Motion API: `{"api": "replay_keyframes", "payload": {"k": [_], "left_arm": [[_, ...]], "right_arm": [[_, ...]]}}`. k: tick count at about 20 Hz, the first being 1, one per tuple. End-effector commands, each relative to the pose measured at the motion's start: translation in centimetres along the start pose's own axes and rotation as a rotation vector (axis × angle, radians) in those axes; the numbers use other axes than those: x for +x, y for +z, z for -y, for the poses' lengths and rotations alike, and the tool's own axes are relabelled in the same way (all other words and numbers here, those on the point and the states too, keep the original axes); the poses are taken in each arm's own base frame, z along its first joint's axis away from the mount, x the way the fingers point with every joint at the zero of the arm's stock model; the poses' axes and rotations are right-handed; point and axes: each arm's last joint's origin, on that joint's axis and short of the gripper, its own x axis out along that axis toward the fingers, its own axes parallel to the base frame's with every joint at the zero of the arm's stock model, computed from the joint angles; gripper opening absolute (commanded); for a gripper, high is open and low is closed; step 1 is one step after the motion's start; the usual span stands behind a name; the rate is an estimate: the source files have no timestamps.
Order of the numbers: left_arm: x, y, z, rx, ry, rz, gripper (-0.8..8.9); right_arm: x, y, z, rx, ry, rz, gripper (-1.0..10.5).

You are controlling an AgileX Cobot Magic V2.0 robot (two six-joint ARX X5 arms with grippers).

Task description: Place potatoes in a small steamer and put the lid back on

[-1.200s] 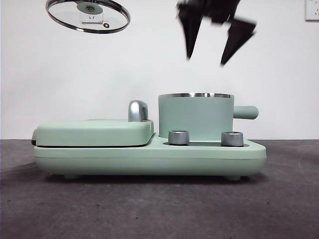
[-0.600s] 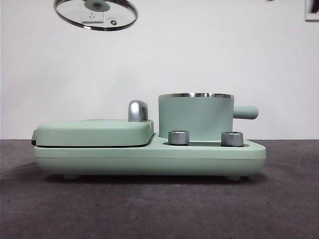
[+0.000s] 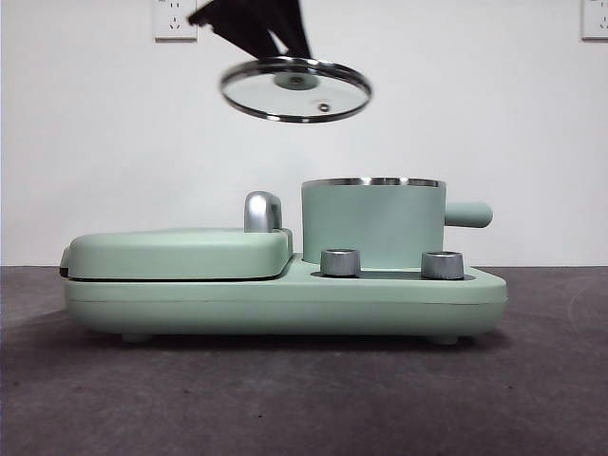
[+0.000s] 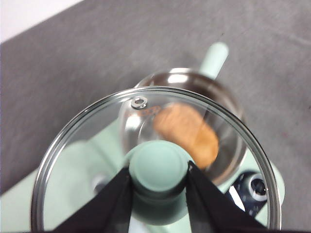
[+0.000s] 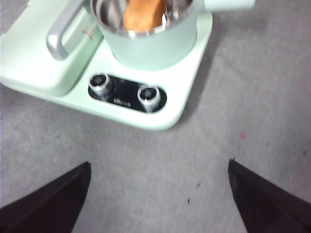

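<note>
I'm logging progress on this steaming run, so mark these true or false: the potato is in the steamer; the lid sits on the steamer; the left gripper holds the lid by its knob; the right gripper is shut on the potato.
1. The potato is in the small steamer: true.
2. The lid sits on the steamer: false, it hangs tilted above it.
3. The left gripper holds the lid's knob: true.
4. The right gripper is shut on the potato: false, it is open and empty.
</note>
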Motion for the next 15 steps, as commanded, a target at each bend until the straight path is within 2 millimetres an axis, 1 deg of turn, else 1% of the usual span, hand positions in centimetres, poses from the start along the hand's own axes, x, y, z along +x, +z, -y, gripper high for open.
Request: {"api": "replay_keyframes", "payload": {"k": [1, 4, 9, 11, 15], "left_arm": [[1.3, 1.1, 0.7, 0.014, -0.015, 0.072, 0.21], [3.7, 1.0, 1.4, 0.028, -0.033, 0.075, 0.21], [7.8, 0.4, 2.7, 0.050, -0.063, 0.070, 0.21], [8.9, 0.2, 3.2, 0.057, -0.074, 0.065, 0.21], [9.7, 0.0, 3.7, 0.064, -0.082, 0.064, 0.21]], "right_arm": [[0.1, -1.2, 0.2, 0.036, 0.004, 0.019, 4.5], [0.2, -2.6, 0.6, 0.058, 0.019, 0.074, 4.5], [0.1, -3.0, 0.6, 0.072, 0.028, 0.104, 4.5], [0.1, -3.0, 0.6, 0.072, 0.028, 0.104, 4.5], [0.1, -3.0, 0.6, 0.072, 0.028, 0.104, 4.5]]}}
